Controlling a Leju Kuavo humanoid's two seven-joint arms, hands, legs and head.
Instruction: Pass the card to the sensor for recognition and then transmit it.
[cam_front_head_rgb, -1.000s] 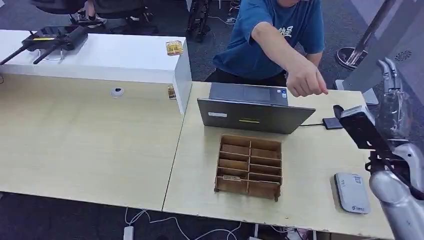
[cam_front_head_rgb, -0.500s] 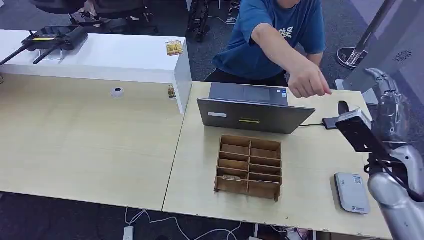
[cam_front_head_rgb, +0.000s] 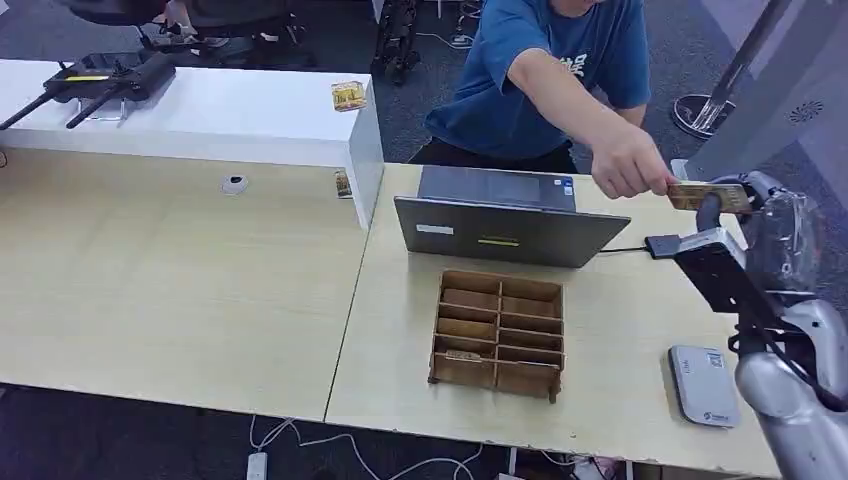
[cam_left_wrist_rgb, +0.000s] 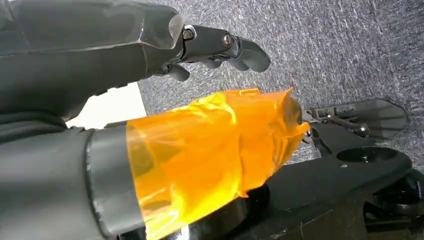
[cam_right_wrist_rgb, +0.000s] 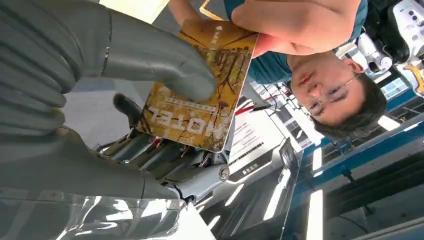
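A yellow hotel card (cam_front_head_rgb: 708, 196) hangs in the air at the table's far right, above the desk. A person's hand (cam_front_head_rgb: 630, 165) holds one end. My right hand (cam_front_head_rgb: 775, 225) is raised there and pinches the other end. In the right wrist view my thumb (cam_right_wrist_rgb: 165, 65) presses on the card (cam_right_wrist_rgb: 200, 100), my dark fingers lie behind it, and the person's fingers (cam_right_wrist_rgb: 295, 25) grip its far edge. A small black pad (cam_front_head_rgb: 662, 245) on a cable lies beside the laptop. My left hand (cam_left_wrist_rgb: 220, 47) hangs over grey carpet and holds nothing.
A grey laptop (cam_front_head_rgb: 505, 225) stands open towards the person, with a wooden compartment box (cam_front_head_rgb: 498, 333) in front of it. A white device (cam_front_head_rgb: 703, 385) lies near the table's (cam_front_head_rgb: 400, 380) front right edge. The person in a blue shirt (cam_front_head_rgb: 540, 70) leans over the far side.
The person's hand has moved right and brought the card to my raised right hand. My thumb now presses on the card.
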